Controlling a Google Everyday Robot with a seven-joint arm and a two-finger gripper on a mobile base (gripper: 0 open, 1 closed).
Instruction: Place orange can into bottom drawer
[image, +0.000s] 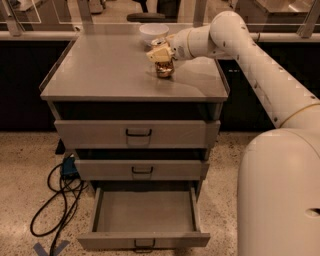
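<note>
The orange can (164, 69) stands upright on the grey cabinet top (110, 70), right of centre. My gripper (161, 55) reaches in from the right and sits over the can's upper part, hiding its top. The bottom drawer (145, 241) is pulled open at the foot of the cabinet, and its shallow tray holds nothing. The two upper drawers (137, 134) are closed.
A white bowl (153, 31) sits at the back of the cabinet top, just behind the gripper. Black cables and a blue plug box (67, 167) lie on the floor left of the cabinet. My white arm and base (280, 190) fill the right side.
</note>
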